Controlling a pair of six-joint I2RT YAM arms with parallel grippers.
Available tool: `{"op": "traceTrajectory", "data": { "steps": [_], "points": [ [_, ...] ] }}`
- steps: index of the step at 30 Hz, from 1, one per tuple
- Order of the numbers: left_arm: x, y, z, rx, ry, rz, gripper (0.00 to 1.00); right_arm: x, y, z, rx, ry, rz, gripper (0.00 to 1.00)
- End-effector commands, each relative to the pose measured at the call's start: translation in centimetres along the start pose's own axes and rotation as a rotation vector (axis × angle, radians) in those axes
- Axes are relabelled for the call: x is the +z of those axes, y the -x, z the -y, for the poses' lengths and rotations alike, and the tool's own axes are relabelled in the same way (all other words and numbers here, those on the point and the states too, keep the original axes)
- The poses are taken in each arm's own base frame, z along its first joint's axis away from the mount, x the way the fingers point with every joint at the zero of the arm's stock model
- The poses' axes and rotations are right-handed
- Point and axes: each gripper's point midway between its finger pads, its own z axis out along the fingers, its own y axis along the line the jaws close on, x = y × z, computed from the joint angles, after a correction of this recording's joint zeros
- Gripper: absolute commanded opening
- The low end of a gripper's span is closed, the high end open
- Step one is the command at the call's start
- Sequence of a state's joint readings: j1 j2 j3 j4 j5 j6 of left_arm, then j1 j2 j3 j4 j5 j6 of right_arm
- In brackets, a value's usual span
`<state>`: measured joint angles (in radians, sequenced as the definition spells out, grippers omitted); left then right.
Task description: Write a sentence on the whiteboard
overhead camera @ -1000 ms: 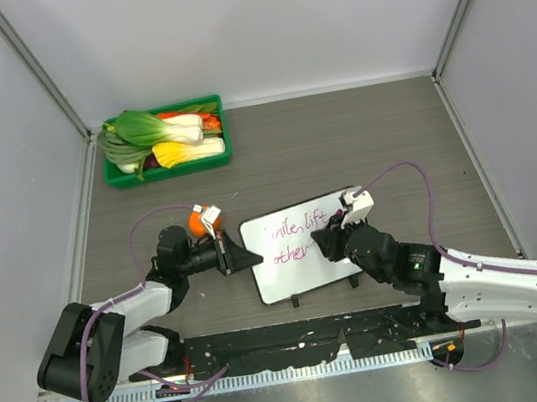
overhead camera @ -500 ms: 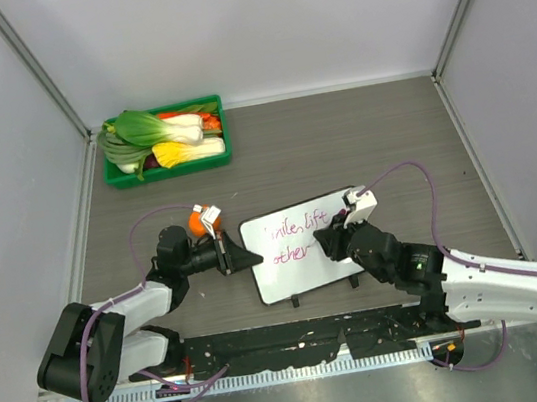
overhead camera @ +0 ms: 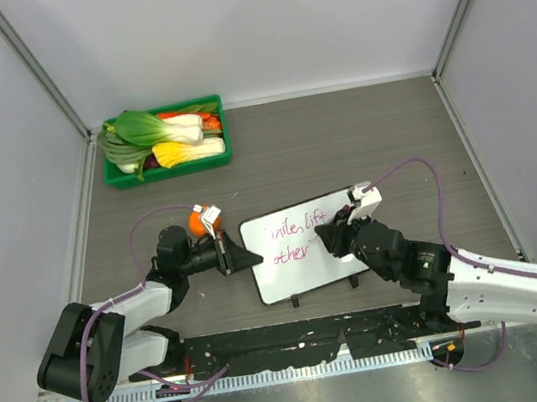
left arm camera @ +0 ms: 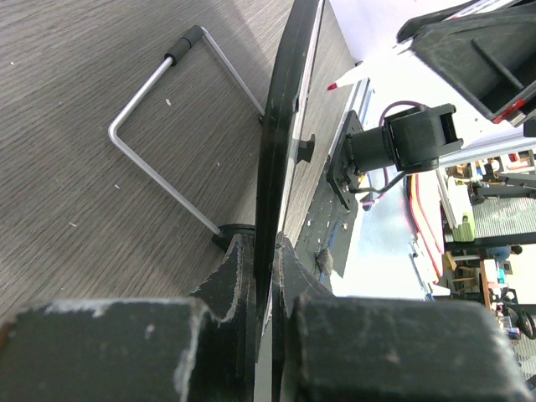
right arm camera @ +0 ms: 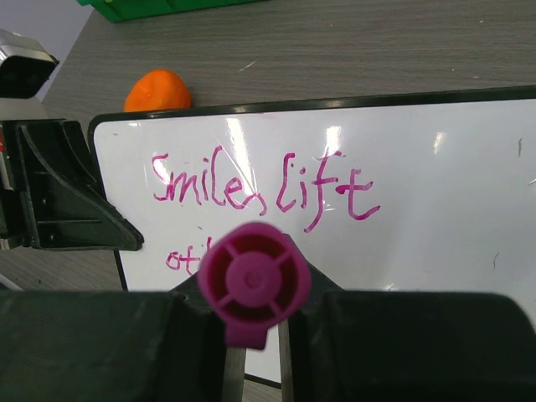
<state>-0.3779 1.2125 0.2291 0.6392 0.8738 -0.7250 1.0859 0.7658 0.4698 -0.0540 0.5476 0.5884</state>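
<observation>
Top external view: the whiteboard (overhead camera: 304,268) stands tilted on the table (overhead camera: 360,137), just 6 o'clock of centre. Left gripper (overhead camera: 248,255) is clamped on its 9 o'clock frame edge; the left wrist view shows both fingers (left arm camera: 230,268) pressed against the black frame. Right gripper (overhead camera: 325,240) is closed around a magenta marker (right arm camera: 254,283) over the board's 3 o'clock half. The sentence (right arm camera: 264,188) reads "Smiles lift"; its second line is partly hidden. An orange (overhead camera: 194,223) lies near the board's 10 o'clock corner. Green tray (overhead camera: 173,173) of vegetables sits at 11 o'clock, well apart. Bare table runs from 12 to 3 o'clock.
</observation>
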Motion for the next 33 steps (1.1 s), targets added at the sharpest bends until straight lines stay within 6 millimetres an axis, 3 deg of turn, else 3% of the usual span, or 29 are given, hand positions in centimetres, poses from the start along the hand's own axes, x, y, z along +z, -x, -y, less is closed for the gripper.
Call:
{"op": "traceTrajectory", "data": {
  "steps": [1, 14, 24, 33],
  "points": [
    [-0.1, 0.3, -2.8, 0.037, 0.126, 0.043, 0.0, -0.7, 3.5, -1.0, 0.045, 0.024, 0.09, 0.01],
    [0.0, 0.2, -2.8, 0.031, 0.122, 0.038, 0.0, -0.3, 1.1, 0.5, 0.041, -0.023, 0.04, 0.01],
    [-0.1, 0.3, -2.8, 0.033, 0.127, 0.045, 0.0, -0.3, 1.1, 0.5, 0.038, -0.024, 0.041, 0.01],
    [-0.1, 0.3, -2.7, 0.035, 0.123, 0.042, 0.0, 0.2, -0.1, 0.9, 0.036, -0.035, 0.024, 0.01]
  ]
}}
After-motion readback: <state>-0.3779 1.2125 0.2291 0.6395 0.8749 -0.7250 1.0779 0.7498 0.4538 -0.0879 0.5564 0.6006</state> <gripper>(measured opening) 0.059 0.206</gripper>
